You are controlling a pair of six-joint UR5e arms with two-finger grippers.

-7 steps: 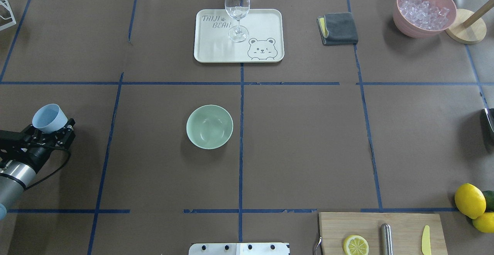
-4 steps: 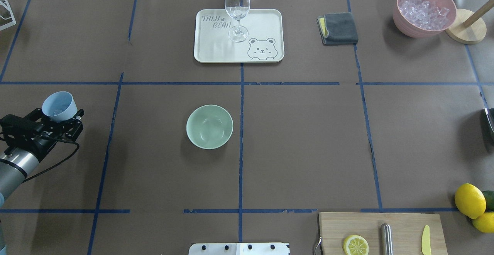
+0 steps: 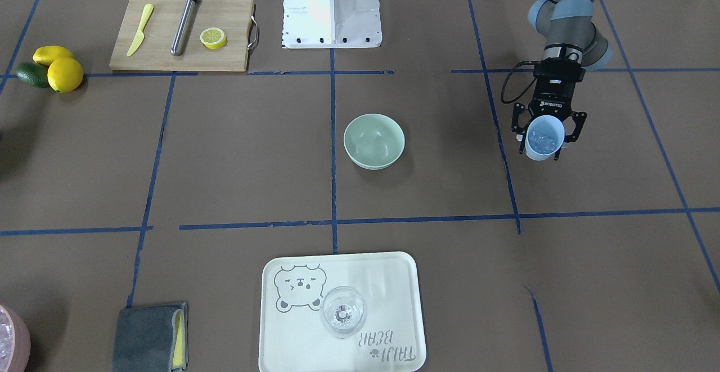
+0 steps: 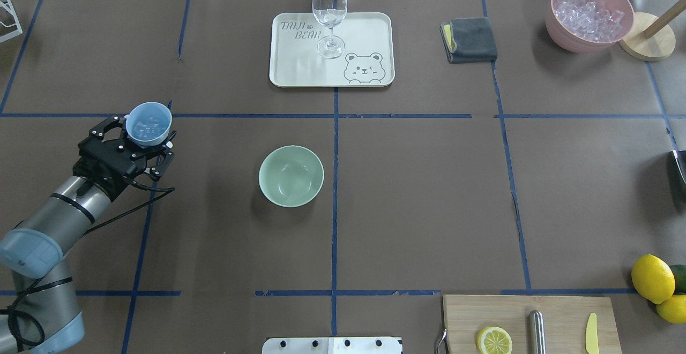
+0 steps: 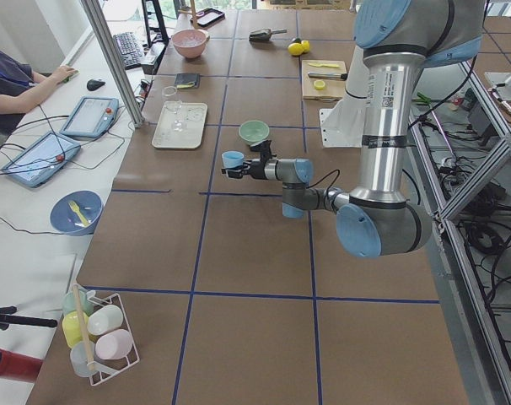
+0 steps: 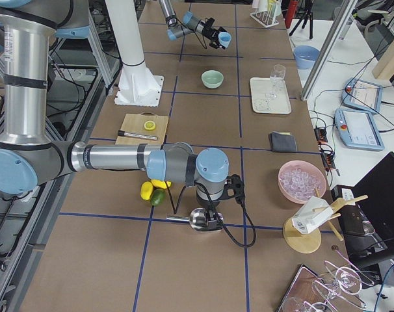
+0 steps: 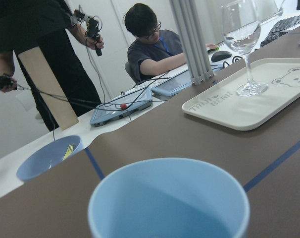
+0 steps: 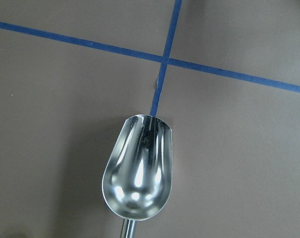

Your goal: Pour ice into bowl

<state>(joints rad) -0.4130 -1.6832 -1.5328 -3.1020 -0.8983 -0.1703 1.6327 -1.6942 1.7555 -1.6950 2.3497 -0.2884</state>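
Gripping the thin blue cup (image 5: pixel 233 159) around its wall with the left gripper's (image 3: pixel 541 148) jaws clamped, you carry light, loose, slippery ice (image 4: pixel 146 126) inside it, well apart from the bowl (image 4: pixel 291 175) on the table (image 4: pixel 418 198); the right gripper's (image 6: pixel 209 214) jaws are open.

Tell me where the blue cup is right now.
In the overhead view the blue cup is at the left, gripped in the left hand, well left of the mint-green bowl and beside a blue tape crossing.

Bright even overhead light, soft shadow beside bowl (image 4: pixel 291 176), glare on scoop (image 8: pixel 138 171)
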